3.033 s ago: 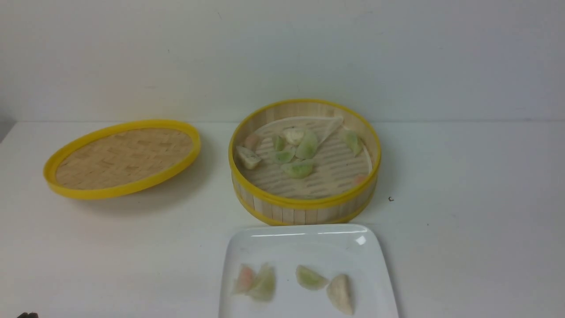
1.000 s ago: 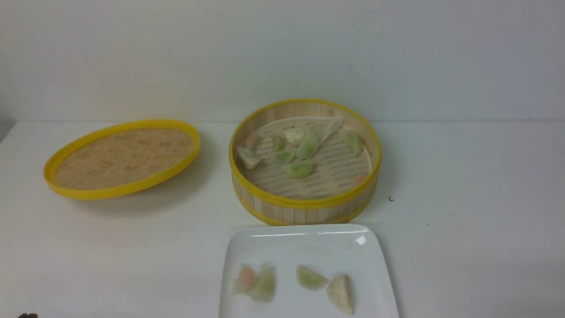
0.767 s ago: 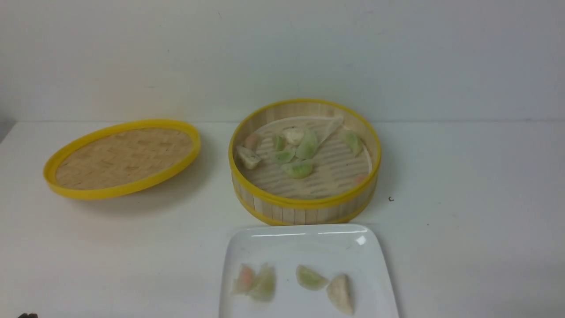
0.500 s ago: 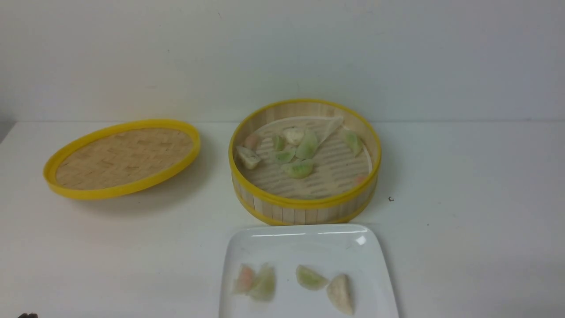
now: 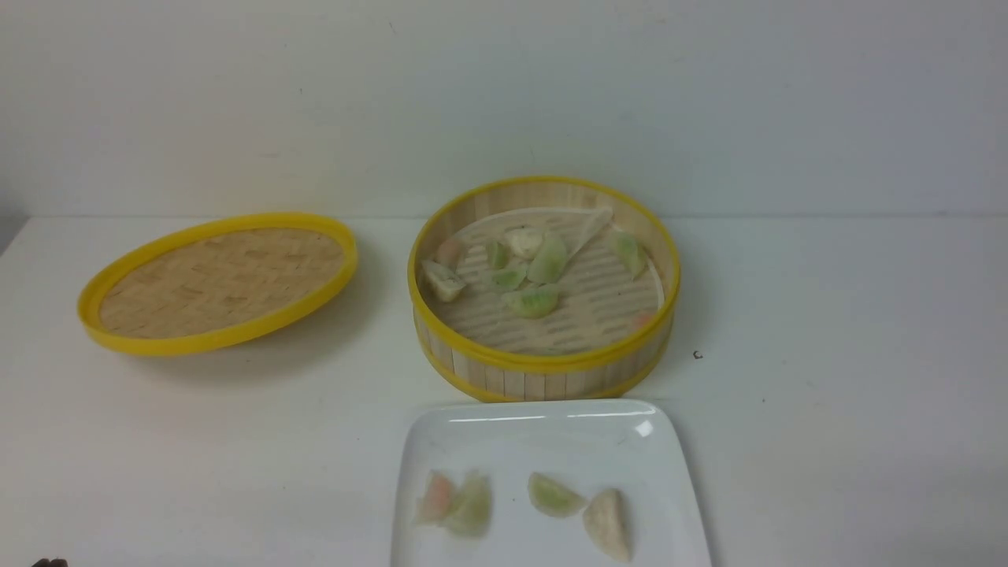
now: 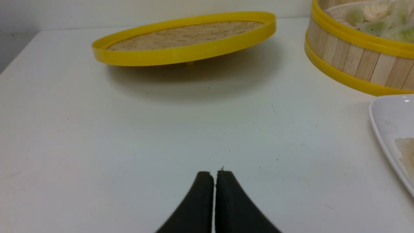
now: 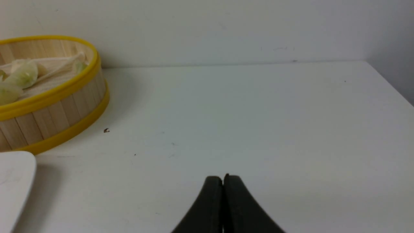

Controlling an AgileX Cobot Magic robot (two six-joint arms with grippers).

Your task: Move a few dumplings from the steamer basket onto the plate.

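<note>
On the white table (image 5: 827,394) nothing has shifted since earlier: four dumplings (image 5: 555,494) lie on the plate (image 5: 543,433), the rest in the steamer basket (image 5: 543,366). Left hand (image 6: 214,176) and right hand (image 7: 223,180) are pressed closed, empty.

A flat, round woven lid (image 5: 218,281) with a yellow rim lies on the white table (image 5: 827,378), woven inside facing up. It sits tilted, its far right edge raised off the surface and a shadow spread beneath it; the left wrist view shows a small yellow nub (image 6: 190,63) under it. A tiny dark speck (image 5: 697,355) lies on the tabletop towards the right. A plain pale wall (image 5: 504,94) rises behind the table's far edge.
</note>
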